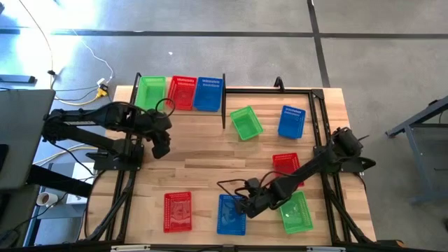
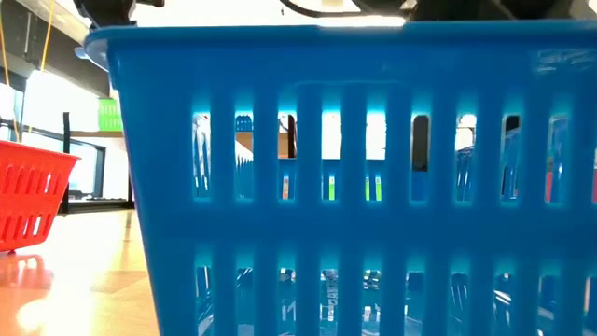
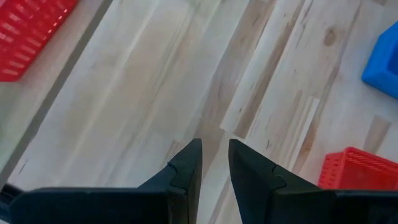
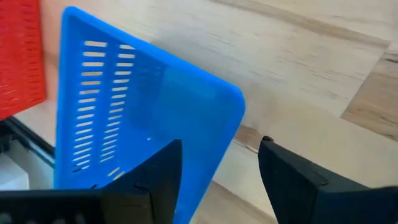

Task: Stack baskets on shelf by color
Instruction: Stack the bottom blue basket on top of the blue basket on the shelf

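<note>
On the shelf point(image 1: 224, 98) at the table's far left stand a green basket point(image 1: 152, 91), a red one point(image 1: 183, 92) and a blue one point(image 1: 208, 94), side by side. Several more baskets sit on the tabletop. One of them is a blue basket point(image 1: 229, 214) at the near edge, which fills the low view point(image 2: 354, 187). My right gripper point(image 1: 246, 206) is open just above that basket's far right corner point(image 4: 230, 99), one finger over the inside and one outside; I cannot tell that it touches. My left gripper point(image 1: 161, 147) hovers near the shelf, its fingers point(image 3: 215, 146) a narrow gap apart and empty.
On the tabletop lie a green basket point(image 1: 246, 122) and a blue one point(image 1: 292, 121) at the far middle, a red one point(image 1: 285, 164), a green one point(image 1: 296, 212) near right and a red one point(image 1: 177, 211) near left. Bare wood lies in the middle.
</note>
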You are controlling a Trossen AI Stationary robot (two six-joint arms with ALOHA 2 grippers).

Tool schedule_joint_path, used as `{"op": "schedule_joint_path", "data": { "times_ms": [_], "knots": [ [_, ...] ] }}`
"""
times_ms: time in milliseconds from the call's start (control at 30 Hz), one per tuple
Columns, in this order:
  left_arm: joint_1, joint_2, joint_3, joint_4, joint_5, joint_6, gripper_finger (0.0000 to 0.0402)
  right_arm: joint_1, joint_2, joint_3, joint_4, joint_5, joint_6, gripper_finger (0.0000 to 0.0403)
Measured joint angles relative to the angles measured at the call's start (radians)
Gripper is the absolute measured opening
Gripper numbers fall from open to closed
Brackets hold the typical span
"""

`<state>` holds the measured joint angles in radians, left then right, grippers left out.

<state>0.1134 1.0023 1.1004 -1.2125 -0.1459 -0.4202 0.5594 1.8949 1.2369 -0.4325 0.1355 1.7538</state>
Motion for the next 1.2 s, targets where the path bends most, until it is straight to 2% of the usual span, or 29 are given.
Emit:
{"op": "schedule_joint_path", "data": {
  "times_ms": [133, 400, 467, 900, 1200],
  "knots": [
    [-0.017, 0.0, 0.0, 0.0, -0.001, -0.014, 0.0071, 0.0, 0.02, 0.0, 0.013, -0.007, 0.0, 0.0157],
    [-0.043, 0.0, 0.0, 0.0, -0.024, -0.015, 0.0071, 0.0, 0.023, 0.0, 0.02, 0.02, -0.027, 0.0029],
    [-0.043, 0.0, 0.0, 0.0, -0.024, -0.015, 0.0071, -0.002, 0.023, 0.0, 0.02, 0.021, -0.04, 0.0008],
    [-0.043, 0.0, 0.0, 0.0, -0.096, 0.037, 0.0071, -0.06, -0.047, 0.0, 0.051, 0.022, -0.091, 0.0001],
    [-0.043, 0.0, 0.0, 0.001, -0.15, 0.057, 0.0071, -0.156, -0.166, 0.0, 0.079, 0.099, -0.15, 0.0]
  ]
}}
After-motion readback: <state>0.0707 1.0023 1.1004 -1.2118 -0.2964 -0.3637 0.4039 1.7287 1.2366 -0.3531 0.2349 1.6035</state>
